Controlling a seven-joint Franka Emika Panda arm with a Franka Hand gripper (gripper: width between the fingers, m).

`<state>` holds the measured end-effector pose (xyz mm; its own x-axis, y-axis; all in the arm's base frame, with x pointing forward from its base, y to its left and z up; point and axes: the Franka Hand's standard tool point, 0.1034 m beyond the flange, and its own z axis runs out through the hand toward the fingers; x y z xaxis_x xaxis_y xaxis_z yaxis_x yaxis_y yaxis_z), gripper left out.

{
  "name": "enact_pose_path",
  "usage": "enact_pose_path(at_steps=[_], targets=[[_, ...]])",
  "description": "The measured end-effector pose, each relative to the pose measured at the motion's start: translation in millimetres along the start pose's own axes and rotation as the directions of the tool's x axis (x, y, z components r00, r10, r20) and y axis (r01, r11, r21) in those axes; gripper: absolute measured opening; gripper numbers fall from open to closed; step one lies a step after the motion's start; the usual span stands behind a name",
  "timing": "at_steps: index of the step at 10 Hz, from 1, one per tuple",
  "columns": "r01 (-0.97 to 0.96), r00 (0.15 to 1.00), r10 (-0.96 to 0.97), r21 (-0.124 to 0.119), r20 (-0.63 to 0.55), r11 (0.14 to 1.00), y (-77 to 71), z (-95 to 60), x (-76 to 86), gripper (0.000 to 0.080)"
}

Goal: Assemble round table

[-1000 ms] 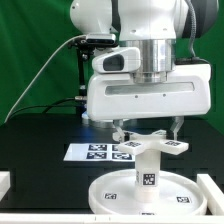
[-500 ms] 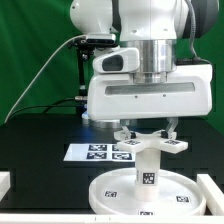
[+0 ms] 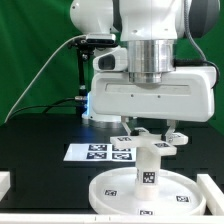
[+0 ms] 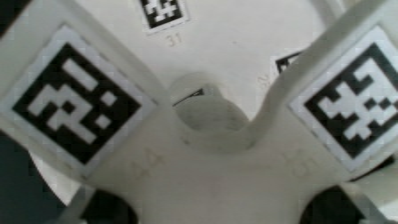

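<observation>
The large round disc point(image 3: 118, 192) lies flat at the front of the black table. The thick cylindrical leg point(image 3: 148, 166) stands upright on its middle. The cross-shaped foot piece point(image 3: 150, 142) sits on top of the leg. My gripper point(image 3: 152, 133) comes straight down over it, with a finger on each side, shut on the foot piece. In the wrist view the foot piece point(image 4: 217, 120) fills the picture, with tagged arms spreading out. The dark fingertips point(image 4: 103, 206) press against its two sides, and my gripper point(image 4: 222, 205) is centred on it.
The marker board point(image 3: 98, 152) lies flat on the table behind the disc, toward the exterior view's left. White raised edges stand at the front left point(image 3: 5, 185) and front right point(image 3: 213, 186) of the table. A green curtain hangs behind.
The gripper and wrist have turned in place, the fingers have drawn in onto the foot piece, and the foot piece has turned on top of the leg.
</observation>
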<state>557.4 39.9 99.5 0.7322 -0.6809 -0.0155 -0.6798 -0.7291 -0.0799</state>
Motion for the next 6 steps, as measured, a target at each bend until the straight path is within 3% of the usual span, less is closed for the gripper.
enact_pose_path(at_steps=[3, 6], targets=[[-0.332, 0.943, 0.332, 0.022, 0.029, 0.943, 0.7, 0.2, 1.1, 0.0442], [-0.444, 0.896, 0.443, 0.029, 0.027, 0.896, 0.8, 0.6, 2.0, 0.0442]])
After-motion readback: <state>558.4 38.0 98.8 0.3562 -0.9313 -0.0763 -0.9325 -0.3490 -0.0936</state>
